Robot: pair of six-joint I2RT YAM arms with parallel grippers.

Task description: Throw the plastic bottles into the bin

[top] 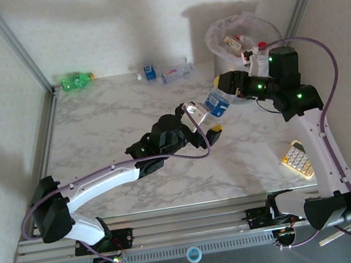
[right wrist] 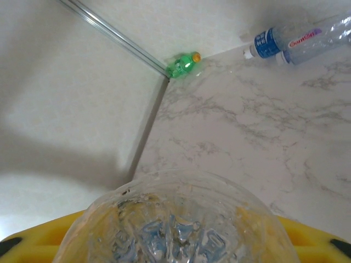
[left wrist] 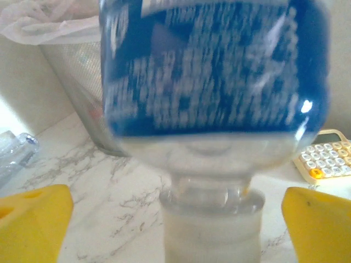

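Right gripper point(top: 222, 90) clamps a blue-labelled bottle point(top: 216, 104) near-left of the bin point(top: 216, 38); left gripper point(top: 203, 119), spread wide, flanks its cap point(left wrist: 211, 233).

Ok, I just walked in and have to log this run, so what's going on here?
The right gripper holds a blue-labelled bottle above the table, close to the bin, which has bottles in it. The left gripper is open, its fingers either side of that bottle's cap without touching it. A green bottle and two clear bottles lie along the back wall.
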